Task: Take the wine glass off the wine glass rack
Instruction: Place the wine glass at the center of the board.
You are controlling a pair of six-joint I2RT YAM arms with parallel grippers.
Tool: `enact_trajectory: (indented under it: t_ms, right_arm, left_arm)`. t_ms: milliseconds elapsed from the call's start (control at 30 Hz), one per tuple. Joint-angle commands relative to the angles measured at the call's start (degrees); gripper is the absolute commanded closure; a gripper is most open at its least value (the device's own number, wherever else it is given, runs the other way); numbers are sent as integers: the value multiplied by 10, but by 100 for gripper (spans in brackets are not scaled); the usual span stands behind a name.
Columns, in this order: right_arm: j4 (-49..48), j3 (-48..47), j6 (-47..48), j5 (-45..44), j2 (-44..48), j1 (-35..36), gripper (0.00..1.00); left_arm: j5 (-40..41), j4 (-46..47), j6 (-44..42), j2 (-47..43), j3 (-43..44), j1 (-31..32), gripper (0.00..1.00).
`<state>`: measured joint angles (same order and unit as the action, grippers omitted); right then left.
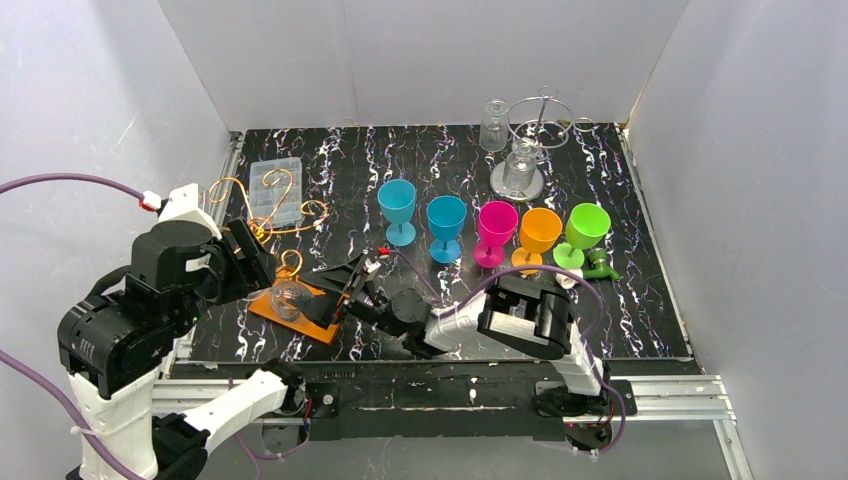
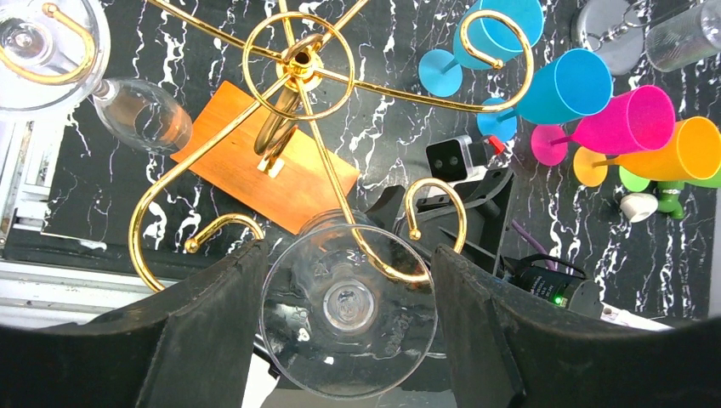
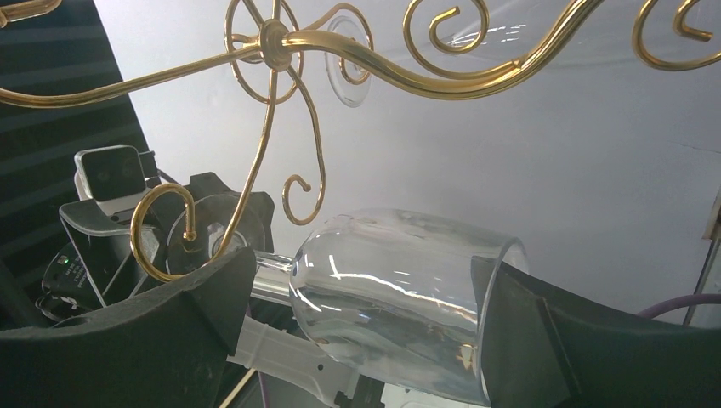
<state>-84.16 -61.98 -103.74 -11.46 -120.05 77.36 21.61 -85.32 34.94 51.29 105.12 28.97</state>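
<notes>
Clear wine glass (image 3: 400,289) at gold wire rack (image 2: 299,59), foot held. My left tool (image 2: 347,263) closed on foot, holding it. My right tool (image 3: 364,270) open around bowl, gap visible. I judge glass light, slick, brittle; best held gently at bowl.

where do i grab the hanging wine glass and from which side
Probably the bowl, from the side: it hangs rim down, wide and free, while the foot is held in my left tool.
</notes>
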Motion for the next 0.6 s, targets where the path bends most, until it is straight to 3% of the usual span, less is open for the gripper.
enact_trajectory:
  t_ms: [0, 367, 567]
  right_arm:
    - [-182, 0, 16, 7, 58, 2, 2]
    - [-182, 27, 22, 8, 89, 5, 5]
    - [-182, 35, 20, 8, 101, 8, 11]
  left_arm:
    - [-4, -56, 22, -9, -6, -2, 54]
    - [-19, -39, 48, -24, -31, -2, 55]
    - [-24, -30, 66, -31, -42, -2, 55]
